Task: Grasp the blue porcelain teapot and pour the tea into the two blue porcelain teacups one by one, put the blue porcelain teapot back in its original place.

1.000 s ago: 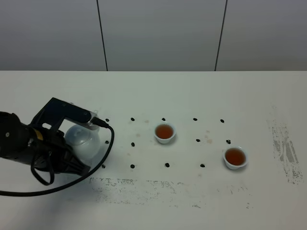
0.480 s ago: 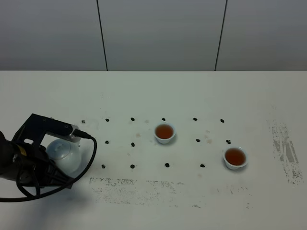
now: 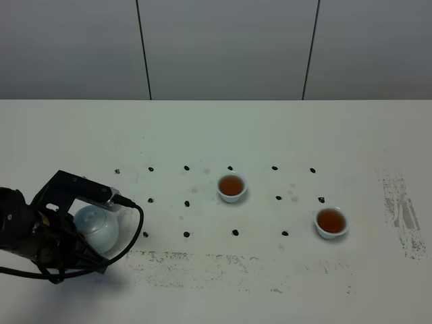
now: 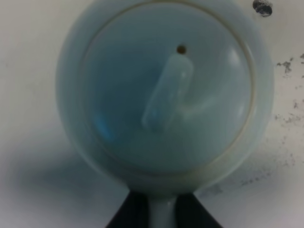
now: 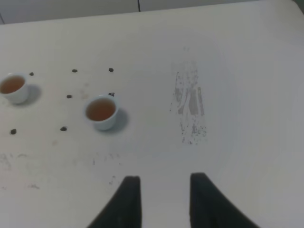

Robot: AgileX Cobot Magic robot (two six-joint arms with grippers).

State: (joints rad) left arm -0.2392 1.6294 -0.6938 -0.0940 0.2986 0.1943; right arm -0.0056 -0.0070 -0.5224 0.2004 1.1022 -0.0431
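Two teacups (image 3: 231,185) (image 3: 331,222) unmoved; left hand (image 4: 163,209), clamped on teapot (image 3: 96,227) handle, shifted slightly right, lower.

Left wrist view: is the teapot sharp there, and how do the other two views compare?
Left wrist view: the round pale-blue porcelain teapot fills the frame, soft and out of focus. Exterior high view: evenly lit, the two pale-blue teacups sharp. Right wrist view: slightly soft, cups casting faint shadows.
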